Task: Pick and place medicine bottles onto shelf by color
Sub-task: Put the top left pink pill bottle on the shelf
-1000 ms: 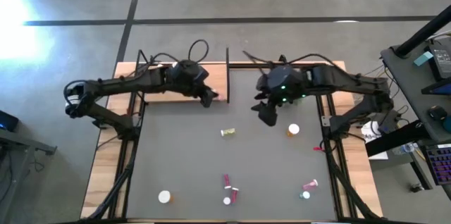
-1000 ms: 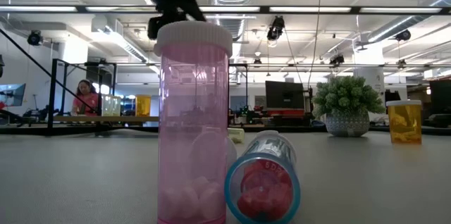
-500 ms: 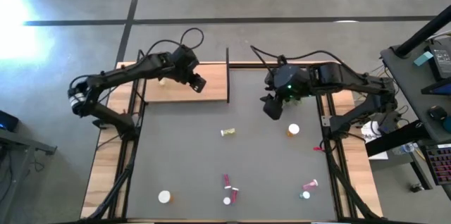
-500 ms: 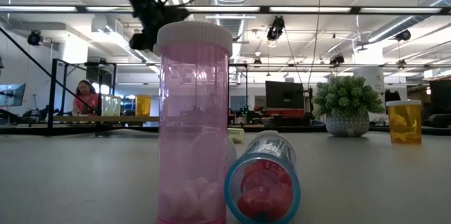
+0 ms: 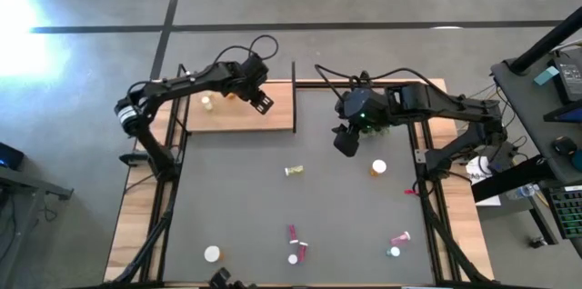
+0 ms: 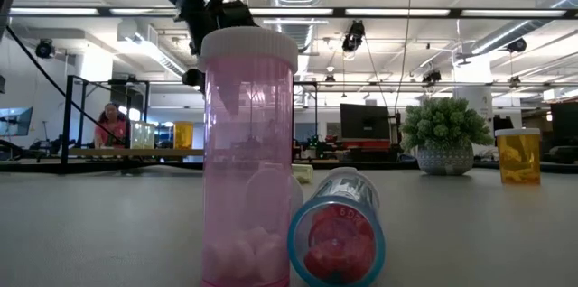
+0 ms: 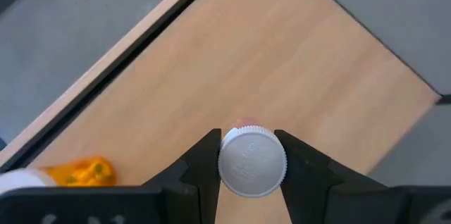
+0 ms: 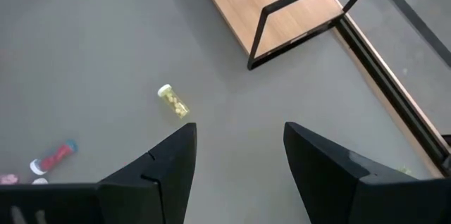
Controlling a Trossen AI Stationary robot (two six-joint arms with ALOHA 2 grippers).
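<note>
My left pincer [image 7: 251,171] grips a white-capped bottle [image 7: 251,162] upright over the shelf [image 7: 282,76], axis straight down toward the board, while my right pincer [image 8: 239,160] hangs wide and empty above the mat.

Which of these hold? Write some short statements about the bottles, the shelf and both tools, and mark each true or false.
1. The left tool is shut on a white-capped bottle above the shelf. True.
2. The right tool holds the yellowish bottle. False: it is open and empty, and that bottle lies on the grey mat.
3. An orange bottle is already on the shelf. True.
4. The plant stands on the shelf. False: it stands on the mat.
</note>
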